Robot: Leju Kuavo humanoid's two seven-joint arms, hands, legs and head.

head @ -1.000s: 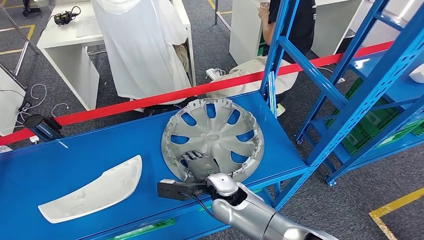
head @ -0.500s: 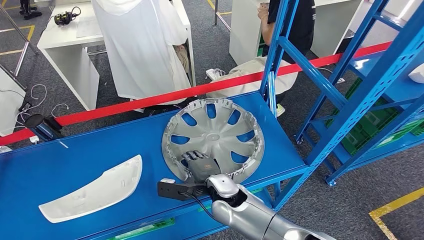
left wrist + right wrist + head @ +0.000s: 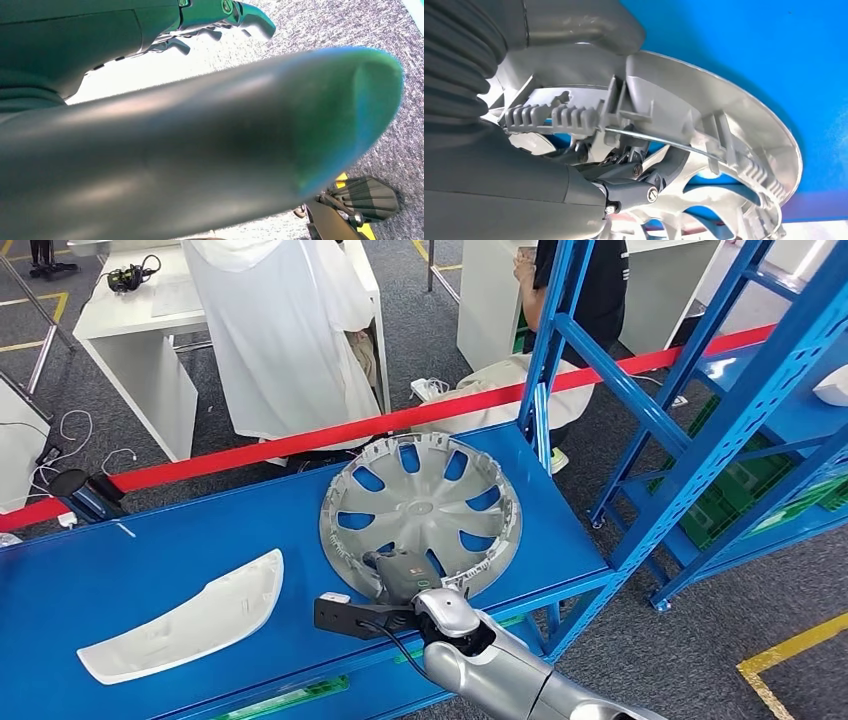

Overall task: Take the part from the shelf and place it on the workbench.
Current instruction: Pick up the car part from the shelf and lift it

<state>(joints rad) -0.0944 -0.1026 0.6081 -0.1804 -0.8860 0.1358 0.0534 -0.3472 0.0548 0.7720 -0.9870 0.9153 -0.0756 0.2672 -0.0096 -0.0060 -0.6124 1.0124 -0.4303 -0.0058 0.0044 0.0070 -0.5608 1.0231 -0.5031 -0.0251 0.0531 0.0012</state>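
Your right hand grips the near rim of the round silver plastic hubcap on the blue shelf; lifting and carrying it to the workbench remain.

Hidden and cut-off parts around the hubcap and the hands

In the head view the right hand covered the lower rim of the hubcap at centre frame, and its fingertips lay out of sight inside the dish; the right wrist view showed dark fingers under the rim and a thumb above, much of the hand lost past the left edge. The person at upper right was cut off by the top edge and partly screened by the blue shelf post. In the left wrist view the left thumb was blurred across the middle, the fingers at the top sharp and extended.
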